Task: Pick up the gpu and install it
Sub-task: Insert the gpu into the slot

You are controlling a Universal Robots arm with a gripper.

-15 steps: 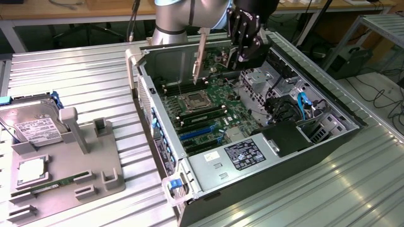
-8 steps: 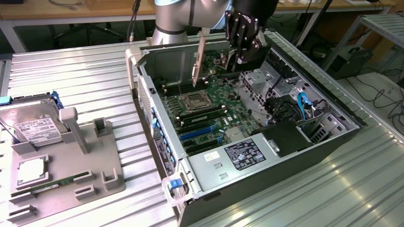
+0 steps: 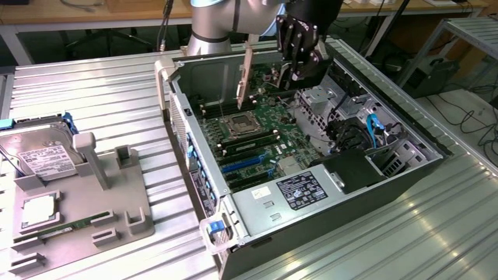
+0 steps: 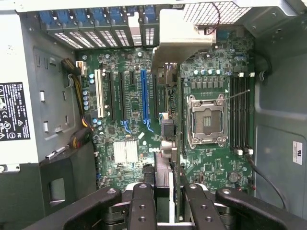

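My black gripper (image 3: 294, 73) hangs over the open computer case (image 3: 195, 192), shut on the gpu (image 3: 265, 76). The card is held on edge above the motherboard (image 3: 257, 137), its pale bracket strip (image 3: 242, 76) pointing down toward the case's rear wall. In the wrist view the gpu (image 4: 165, 163) runs edge-on between my two fingers (image 4: 144, 203), and its bracket (image 4: 175, 40) reaches the rear slot openings. It hovers over the board between the blue slot (image 4: 144, 96) and the CPU socket (image 4: 207, 120), clear of the board.
The power supply (image 3: 292, 192) crowds the case's near side, and the drive cage with blue cables (image 3: 365, 134) is at the end away from the rear slots. On the exterior view's left, a grey fixture (image 3: 93, 221) carries a silver hard drive (image 3: 39, 151) and a green memory stick (image 3: 62, 228).
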